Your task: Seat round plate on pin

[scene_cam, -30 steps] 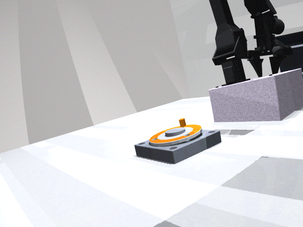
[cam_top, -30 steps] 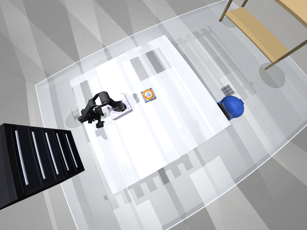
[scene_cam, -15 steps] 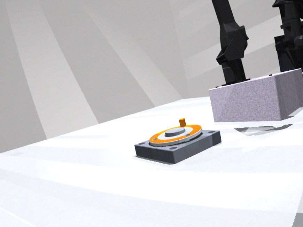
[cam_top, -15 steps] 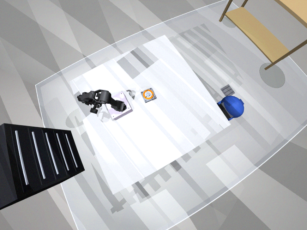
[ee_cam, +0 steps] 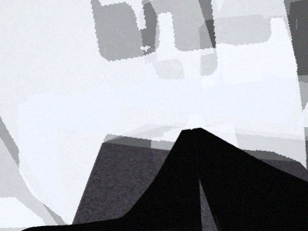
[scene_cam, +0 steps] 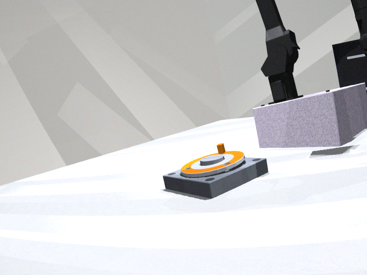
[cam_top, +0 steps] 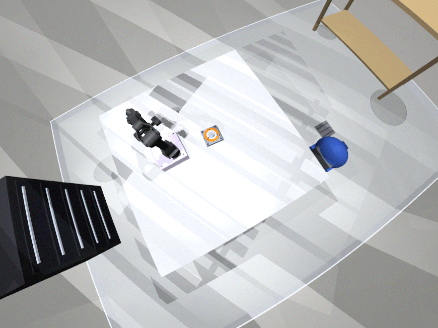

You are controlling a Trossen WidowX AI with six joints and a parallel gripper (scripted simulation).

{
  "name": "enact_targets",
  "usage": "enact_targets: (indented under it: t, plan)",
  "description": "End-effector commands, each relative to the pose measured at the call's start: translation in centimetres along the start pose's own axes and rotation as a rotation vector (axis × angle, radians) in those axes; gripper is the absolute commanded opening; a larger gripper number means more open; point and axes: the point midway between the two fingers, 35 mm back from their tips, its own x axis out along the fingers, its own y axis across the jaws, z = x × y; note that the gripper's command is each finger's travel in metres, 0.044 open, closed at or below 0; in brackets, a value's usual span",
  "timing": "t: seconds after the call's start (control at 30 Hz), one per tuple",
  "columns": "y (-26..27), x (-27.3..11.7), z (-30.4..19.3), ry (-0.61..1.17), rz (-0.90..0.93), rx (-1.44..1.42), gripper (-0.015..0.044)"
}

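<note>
1. The tool (ee_cam: 199, 183) is fully closed, its two black fingers pressed together with nothing between them.
2. It hangs beside the arm's pale stone block (cam_top: 174, 156), well apart from the round plate (scene_cam: 213, 163).
3. The plate lies on the dark square base (scene_cam: 214, 180) on the white counter (scene_cam: 122, 226), ahead of the tool and below its level.
4. The plate sits tilted on the central post (scene_cam: 211, 158); its orange tab (scene_cam: 220, 148) stands upright at the rim nearer the block.
5. The pin cannot be made out.
</note>
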Motion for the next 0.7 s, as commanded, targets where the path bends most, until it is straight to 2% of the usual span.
enact_targets:
  t: [0.0,0.37,0.43,0.67]
  plan:
    - [-3.6,-0.2,0.1,-0.006,-0.016,0.137,0.0]
    - [-14.3,-0.8,-3.0,-0.025,-0.044,0.567,0.0]
    - [-14.9,-0.8,-3.4,-0.024,-0.047,0.604,0.0]
    - [-20.0,-1.3,-8.3,-0.017,-0.071,0.918,0.0]
